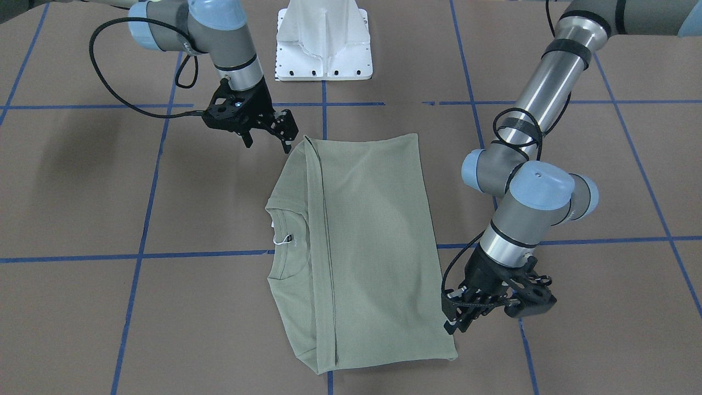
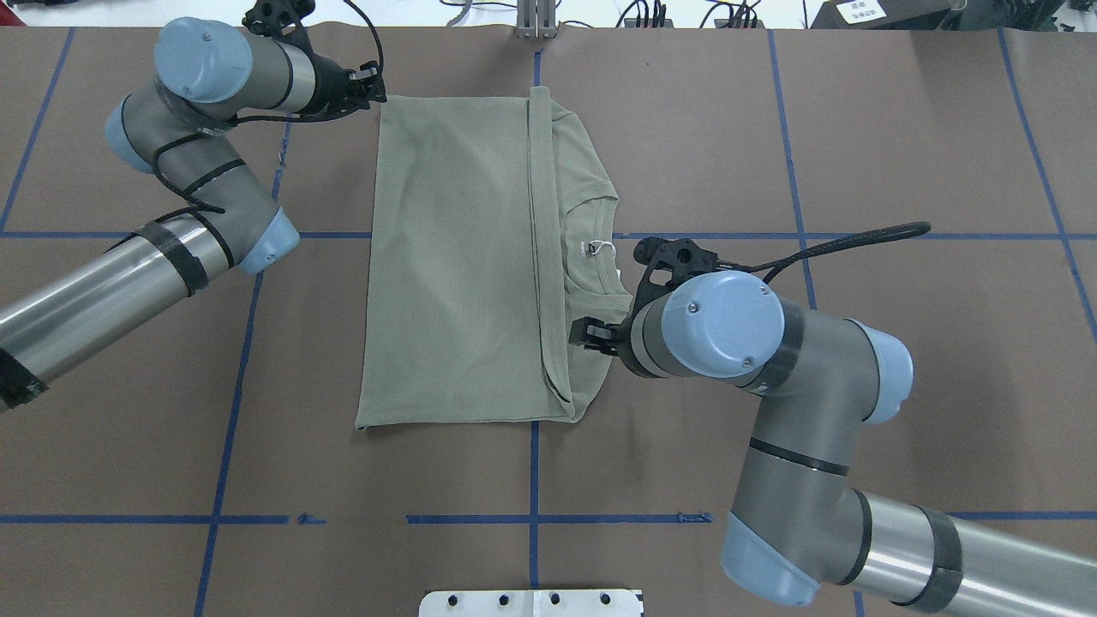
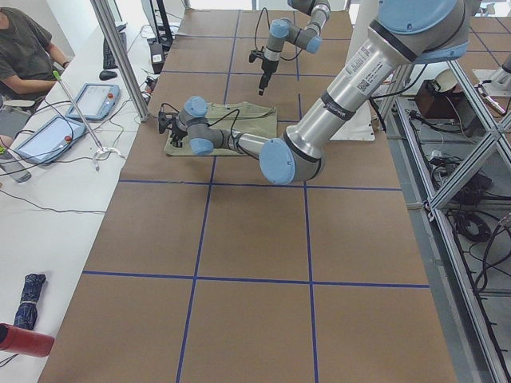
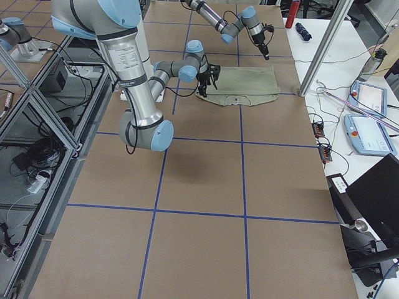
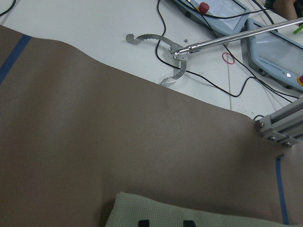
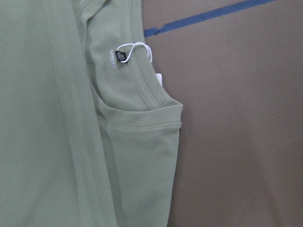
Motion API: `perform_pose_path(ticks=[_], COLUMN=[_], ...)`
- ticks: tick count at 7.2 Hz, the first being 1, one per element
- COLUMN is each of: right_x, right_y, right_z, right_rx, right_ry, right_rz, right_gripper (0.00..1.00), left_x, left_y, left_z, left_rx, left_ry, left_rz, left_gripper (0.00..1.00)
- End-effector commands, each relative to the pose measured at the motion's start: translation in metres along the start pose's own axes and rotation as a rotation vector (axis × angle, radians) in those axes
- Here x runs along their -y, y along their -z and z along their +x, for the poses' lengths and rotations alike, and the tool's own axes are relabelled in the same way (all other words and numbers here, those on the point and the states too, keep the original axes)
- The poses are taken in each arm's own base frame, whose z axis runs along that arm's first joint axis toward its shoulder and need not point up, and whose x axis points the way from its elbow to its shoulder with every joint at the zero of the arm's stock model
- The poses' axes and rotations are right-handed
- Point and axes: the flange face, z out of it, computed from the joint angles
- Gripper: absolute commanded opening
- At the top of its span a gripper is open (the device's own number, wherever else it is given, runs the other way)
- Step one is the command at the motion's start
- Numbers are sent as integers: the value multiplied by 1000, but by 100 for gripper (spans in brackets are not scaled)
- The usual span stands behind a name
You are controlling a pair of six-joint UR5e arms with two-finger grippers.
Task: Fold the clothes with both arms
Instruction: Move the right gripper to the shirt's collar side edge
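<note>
— Shirt [image 1: 373, 236] first: where does it lie?
— The sage-green shirt lies flat in the middle of the brown worktop [image 1: 82, 192], folded to a long rectangle. One folded edge runs across the body just beside the round collar [image 1: 288, 241]. The collar side points to the robot's right. The white string [image 6: 137, 47] of the hang tag lies on the collar.
— And the left gripper [image 1: 451, 318]?
— It is low at the far corner of the shirt, on the side away from the collar. In the left wrist view two black fingertips [image 5: 143, 222] stand apart over the fabric edge, so the fingers are spread. I cannot tell if they touch the cloth.
— The right gripper [image 1: 267, 146]?
— It hangs just beside the shirt corner that is nearest to the robot, on the collar side, and in the front view it does not touch the fabric. Its fingers are spread also and hold nothing. The right wrist view looks down on the collar and one shoulder
</note>
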Motion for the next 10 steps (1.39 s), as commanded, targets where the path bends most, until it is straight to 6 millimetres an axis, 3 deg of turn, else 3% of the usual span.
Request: perform_pose_path(ticks=[1,3,5,8,9,10], right_x=[-11,-22,-28,-45,-37,-17], right_y=[-28,-46,-42,-59,-62,-60], right_z=[-40,-60,-76,-62,-49,-17], right_rx=[-52,-85,-181,-231,-247,-270], right_ry=[277,449,537,580,585,619], right_rz=[-29,-55,-64,-56,-55,-47], right_gripper=[100,100,100,100,100,100], left_x=[-2,-6,-8,-9,-9,-10], left_y=[6,13,15,23,24,23], left_z=[-13,-21,-24,-22,-22,-24], left_rx=[-4,-9,-12,-25,-23,-19], left_ry=[0,0,-1,-1,-1,0], left_rz=[-4,-4,-4,-1,-1,-2], left_gripper=[36,37,38,39,40,40])
